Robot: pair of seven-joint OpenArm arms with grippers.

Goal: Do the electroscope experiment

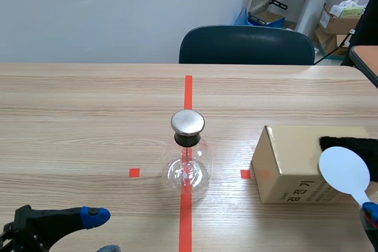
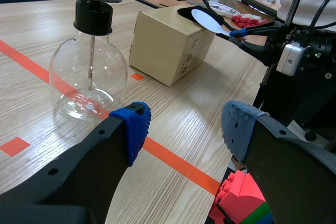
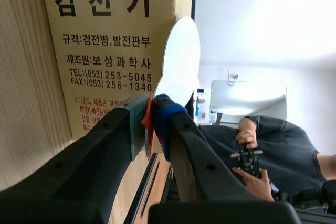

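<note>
Right gripper (image 3: 150,121) is clenched on the handle of the white paddle (image 1: 344,169), near the tabletop's right edge. The paddle's long axis points toward the far edge, its disc over the box (image 1: 283,169) by the black cloth (image 1: 348,144). Contact unclear.

The flask (image 1: 188,166) stands mid-table, well left of the paddle, metal cap (image 1: 188,122) up.

Left gripper (image 2: 186,129) is released at the near left corner.

Only the right wrist view shows the grip up close.

Wooden table (image 1: 71,104); a glass electroscope flask (image 1: 187,166) stands mid-table; cardboard box (image 1: 289,169) near it.
</note>
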